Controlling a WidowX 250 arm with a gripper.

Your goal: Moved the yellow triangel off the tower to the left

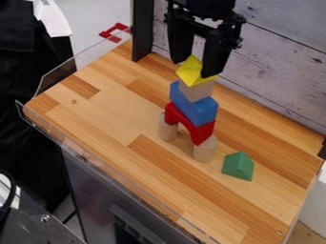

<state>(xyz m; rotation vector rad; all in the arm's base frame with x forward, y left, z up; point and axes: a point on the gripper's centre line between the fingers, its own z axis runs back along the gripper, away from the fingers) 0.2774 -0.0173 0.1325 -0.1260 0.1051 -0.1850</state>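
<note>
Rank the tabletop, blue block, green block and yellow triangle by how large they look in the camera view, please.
1. Tabletop
2. Blue block
3. Green block and yellow triangle, too alike to rank

From where I stand, the black arm comes in at the top, only its lowest part in sight. Its gripper (193, 69) hangs down, pointing at the floor, the two thick dark fingers (215, 55) spread well apart, one tip lower in my sight than the other.
</note>
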